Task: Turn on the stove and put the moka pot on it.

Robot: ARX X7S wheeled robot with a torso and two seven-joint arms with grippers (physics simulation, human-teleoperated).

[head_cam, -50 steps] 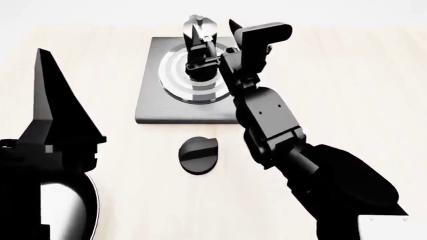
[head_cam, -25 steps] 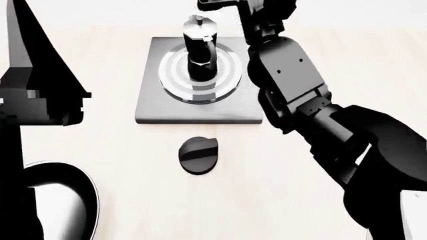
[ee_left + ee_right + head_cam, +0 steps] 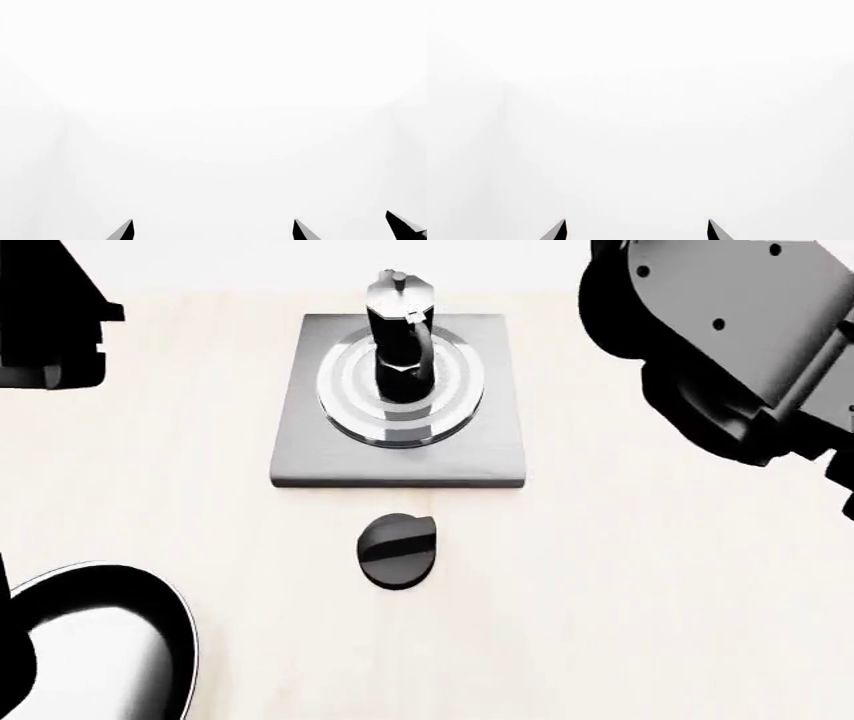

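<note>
On the burner: small black faceted moka pot with shiny silver top point(image 3: 399, 340) stands upright on the raised ringed disc of the flat dark-grey square stove plate point(image 3: 300, 455).
Knob: small black round knob point(image 3: 398, 551), just off the plate's near edge, on the pale bench point(image 3: 641, 600).
Left tool point(image 3: 213, 231): tips apart, holding nothing.
Right tool point(image 3: 636, 231): tips apart, holding nothing.
Handling, judged: rigid, top-heavy, slick metal; take by side handle or waist.
Bystander: black frying pan point(image 3: 100, 640), well apart.

The pot point(image 3: 398, 335) stands upright on the stove point(image 3: 300, 455), blocking any low pass across the burner. The knob point(image 3: 398, 551) lies apart, just in front of the stove, with bare counter point(image 3: 641, 590) to its right. A pan point(image 3: 100, 640) fills the near left corner.
</note>
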